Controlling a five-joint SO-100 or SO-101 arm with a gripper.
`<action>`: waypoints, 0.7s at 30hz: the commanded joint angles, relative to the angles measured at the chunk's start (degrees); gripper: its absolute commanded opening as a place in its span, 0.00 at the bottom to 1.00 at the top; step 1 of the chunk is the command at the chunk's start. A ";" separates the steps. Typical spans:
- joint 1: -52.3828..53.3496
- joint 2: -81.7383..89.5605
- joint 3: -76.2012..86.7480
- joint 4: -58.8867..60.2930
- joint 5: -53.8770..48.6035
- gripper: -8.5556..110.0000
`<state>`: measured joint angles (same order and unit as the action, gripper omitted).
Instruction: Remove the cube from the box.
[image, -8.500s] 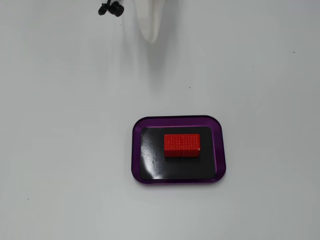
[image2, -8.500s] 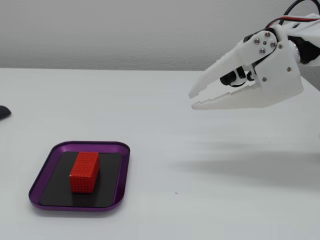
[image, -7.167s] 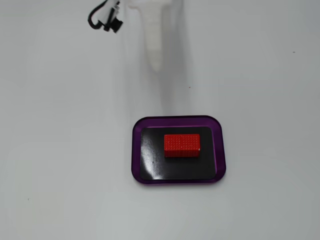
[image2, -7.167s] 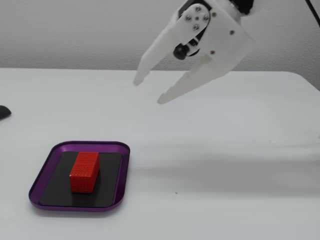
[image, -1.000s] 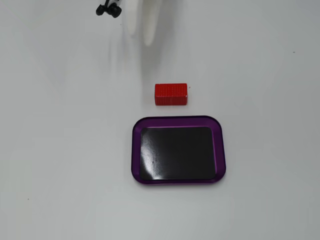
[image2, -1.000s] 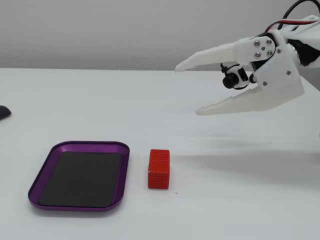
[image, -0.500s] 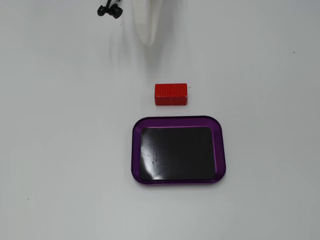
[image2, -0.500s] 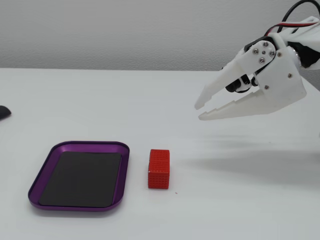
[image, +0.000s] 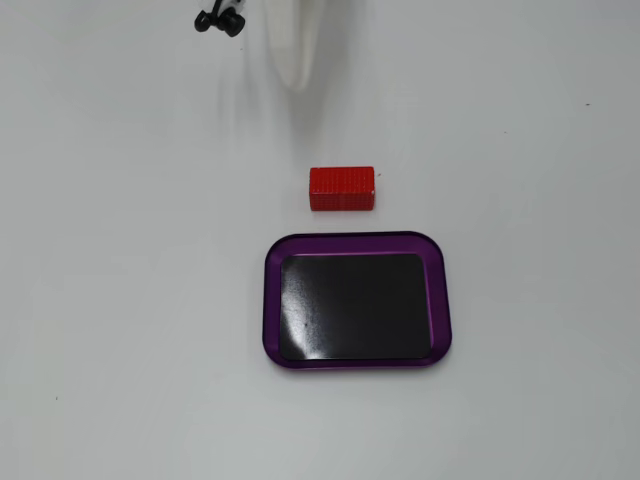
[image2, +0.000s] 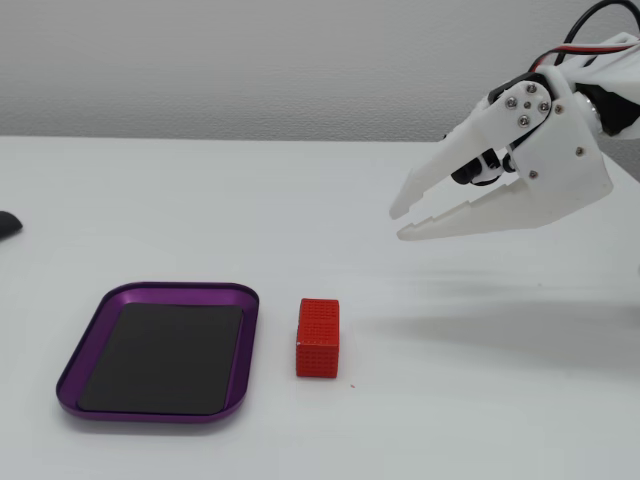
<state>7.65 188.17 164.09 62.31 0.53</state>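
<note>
Both fixed views show me the cube (image: 342, 188) already resting on the worktop (image: 120, 300), just beside the box (image: 355, 243) but apart from its purple rim — so I judge the removal done. The box holds nothing; its glossy black floor is bare. My tool (image2: 402, 223) hangs in the air well clear of the cube, empty, its tips only slightly parted. What's left, I'd say, is to retreat cleanly — lifting away toward the arm's own edge of the worktop without sweeping low over the cube.

Bright red, finely dotted cube (image: 341, 188); purple-rimmed, glossy black-floored box (image: 272, 300); white gripper (image2: 402, 222); white table (image: 120, 300).
</note>
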 joint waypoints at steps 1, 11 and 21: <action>-2.99 0.97 0.35 -0.09 -2.55 0.07; -3.16 1.49 0.35 0.18 -3.69 0.07; -0.97 1.58 0.35 0.18 -4.04 0.07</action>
<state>6.50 188.17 164.09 62.31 -3.25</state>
